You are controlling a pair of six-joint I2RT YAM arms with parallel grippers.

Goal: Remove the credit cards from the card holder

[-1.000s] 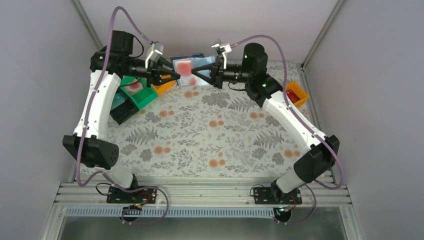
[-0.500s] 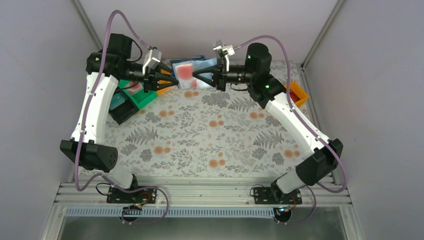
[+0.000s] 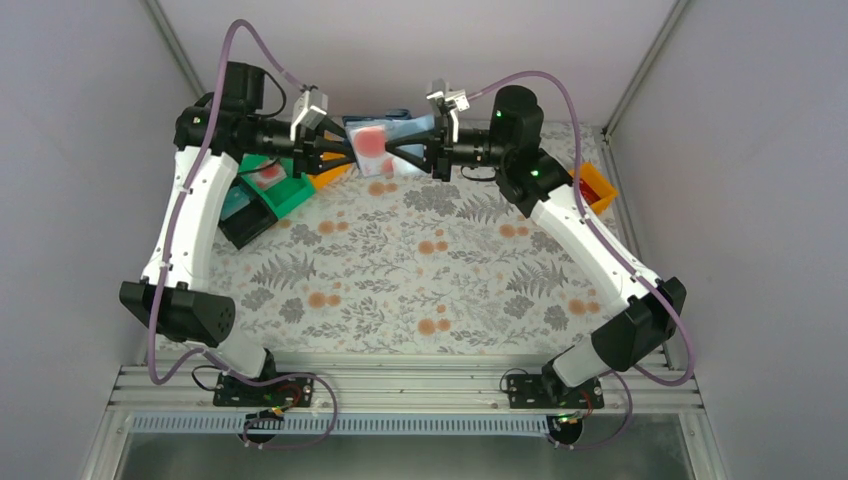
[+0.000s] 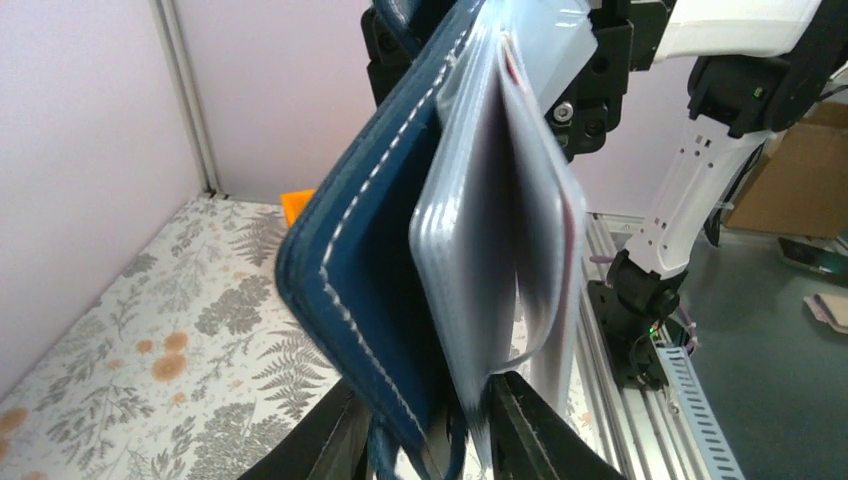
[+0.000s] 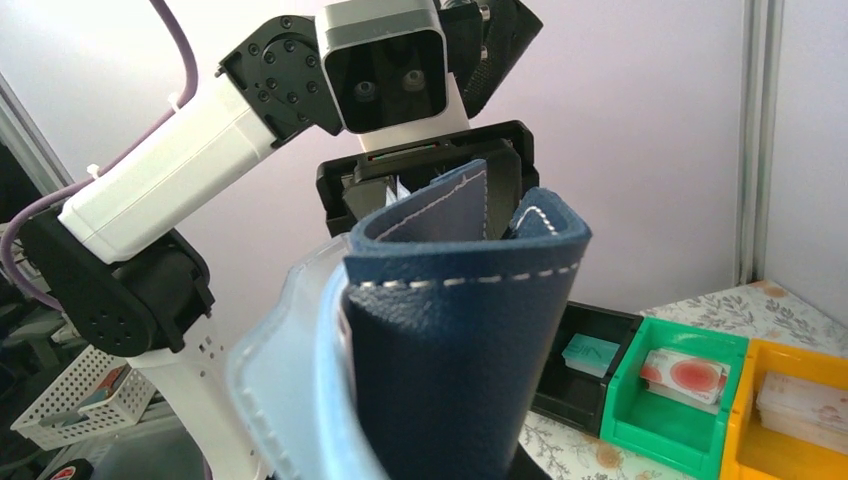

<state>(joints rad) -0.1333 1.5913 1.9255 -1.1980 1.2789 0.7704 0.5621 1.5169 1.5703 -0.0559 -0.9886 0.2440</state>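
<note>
The card holder is covered in matt, grained, leather-like navy material edged with pale stitching. Its inner sleeves are made of glossy, translucent plastic. The green bin is moulded in smooth plastic.

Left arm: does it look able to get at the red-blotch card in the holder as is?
Likely yes: right claw holds the card holder aloft and open, left claw straddles its free edge, and the blotched card faces up with nothing between. Pinch unconfirmed.

Raised left claw and right claw face each other, the right clamped, the left partly open.
</note>
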